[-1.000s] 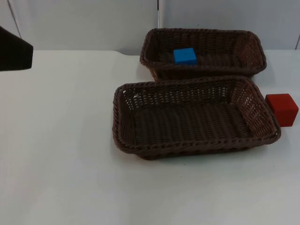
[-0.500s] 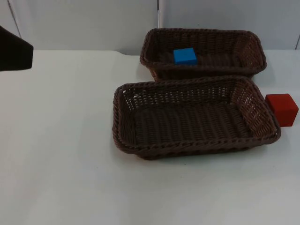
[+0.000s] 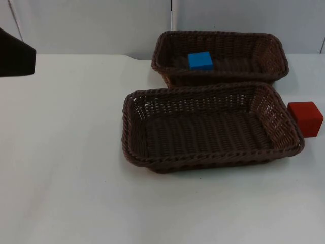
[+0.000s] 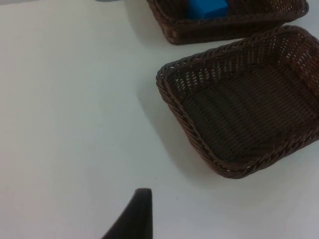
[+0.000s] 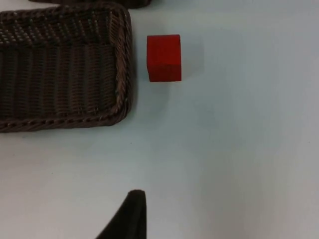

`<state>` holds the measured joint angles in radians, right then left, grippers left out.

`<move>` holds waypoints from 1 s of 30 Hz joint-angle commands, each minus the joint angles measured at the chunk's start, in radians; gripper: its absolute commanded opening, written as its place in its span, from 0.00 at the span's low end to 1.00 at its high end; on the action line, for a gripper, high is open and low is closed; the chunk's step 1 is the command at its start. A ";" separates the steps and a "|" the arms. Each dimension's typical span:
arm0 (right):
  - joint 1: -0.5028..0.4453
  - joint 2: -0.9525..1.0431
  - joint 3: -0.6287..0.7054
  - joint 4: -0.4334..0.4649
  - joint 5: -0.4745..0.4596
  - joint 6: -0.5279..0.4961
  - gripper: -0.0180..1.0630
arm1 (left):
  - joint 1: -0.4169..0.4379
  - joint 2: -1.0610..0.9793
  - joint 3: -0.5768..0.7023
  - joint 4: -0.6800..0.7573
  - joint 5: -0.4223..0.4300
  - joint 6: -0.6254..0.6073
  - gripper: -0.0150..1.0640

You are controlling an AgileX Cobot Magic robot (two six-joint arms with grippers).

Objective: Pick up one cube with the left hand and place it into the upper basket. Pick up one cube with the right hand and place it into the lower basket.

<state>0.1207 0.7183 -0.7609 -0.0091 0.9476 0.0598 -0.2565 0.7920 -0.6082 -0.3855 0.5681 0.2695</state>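
A blue cube [image 3: 200, 60] lies inside the upper basket [image 3: 264, 43], toward its left end; it shows again from the left wrist [image 4: 207, 8]. The lower basket [image 3: 133, 147] holds nothing. On the table, just off that basket's right end, stands a red cube [image 3: 305, 118], seen close from the right wrist [image 5: 164, 57]. My left gripper [image 4: 135, 215] hangs over bare table to the left of the lower basket [image 4: 172, 99], apart from it. My right gripper [image 5: 130, 214] hangs over the table, a good way short of the red cube. Neither holds anything that I can see.
Part of the left arm [image 3: 15, 53] juts in at the far left edge of the table. White table top [image 3: 66, 168] spreads wide to the left of and in front of the baskets. The grey partition wall [image 3: 91, 25] closes off the back.
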 commanded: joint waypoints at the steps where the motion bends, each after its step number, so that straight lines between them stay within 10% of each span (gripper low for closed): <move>1: -0.004 0.098 -0.058 0.018 -0.017 0.004 0.99 | 0.001 -0.007 0.005 0.001 0.002 -0.006 0.99; 30: -0.004 1.004 -0.507 0.096 -0.153 -0.133 0.99 | 0.001 -0.007 0.005 0.003 0.002 -0.006 0.99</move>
<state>0.1207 1.7110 -1.2574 0.0838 0.8184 -0.0618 -0.2565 0.7920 -0.6082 -0.3855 0.5681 0.2695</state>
